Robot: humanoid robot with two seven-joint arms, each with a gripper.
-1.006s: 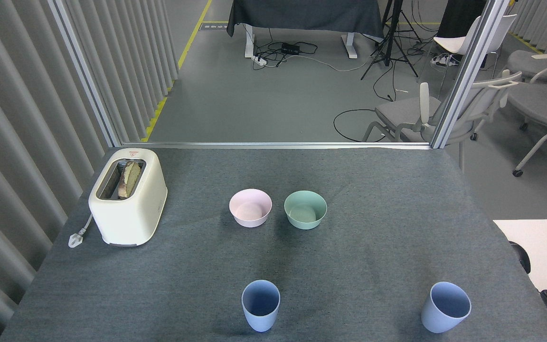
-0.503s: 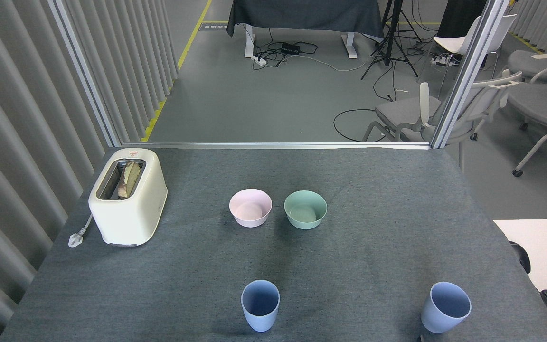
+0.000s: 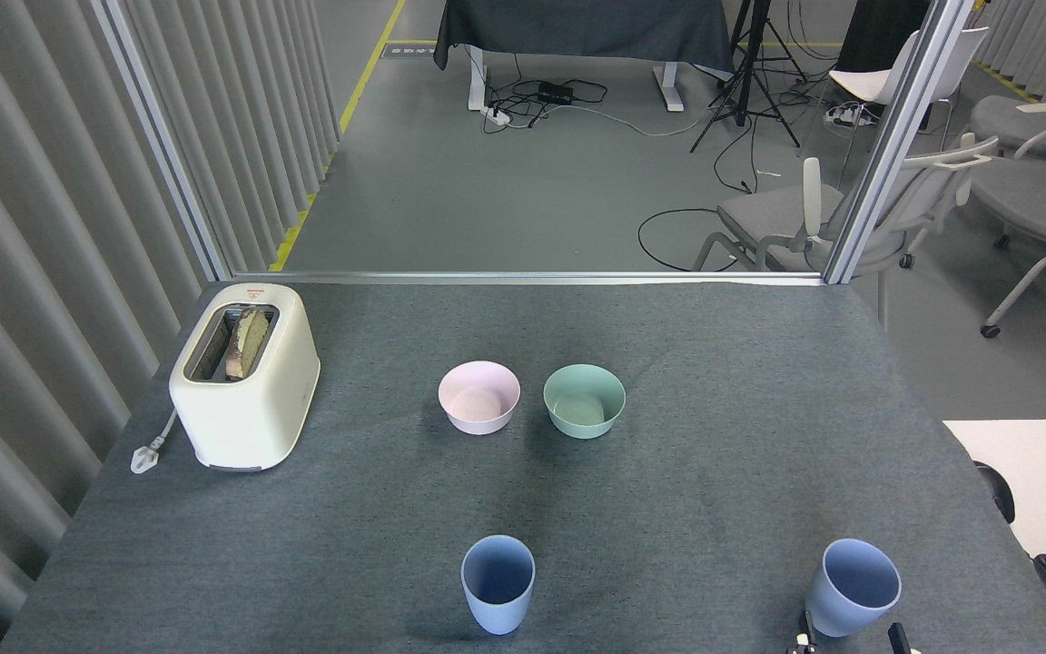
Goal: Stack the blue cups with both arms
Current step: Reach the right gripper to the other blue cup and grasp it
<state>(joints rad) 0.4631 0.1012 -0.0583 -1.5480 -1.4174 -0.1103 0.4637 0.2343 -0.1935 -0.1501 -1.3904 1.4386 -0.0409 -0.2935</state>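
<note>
My right claw (image 3: 850, 640) has come up into view at the bottom edge since half a second ago: two dark fingertips (image 3: 896, 636) now poke up, one on each side of the right cup's (image 3: 853, 588) base. They stand apart with the cup between them, so the claw is spread, not clenched; whether the tips touch the cup I cannot tell. My left claw is out of view.

Nothing else has moved. The right cup stands upright near the desk's (image 3: 723, 381) right front corner; the left cup (image 3: 498, 582) stands upright at front centre, well apart from it. Both are matte pale-blue tumblers, smooth, handleless, tapering toward the base.

Farther back sit a pink bowl (image 3: 479, 396) and a green bowl (image 3: 584, 400), just beside each other, round, low and matte. At the far left stands a glossy cream toaster (image 3: 245, 388) with rounded corners and bread (image 3: 246, 342) in its slot. The desk has a grey, felt-like woven cover.
</note>
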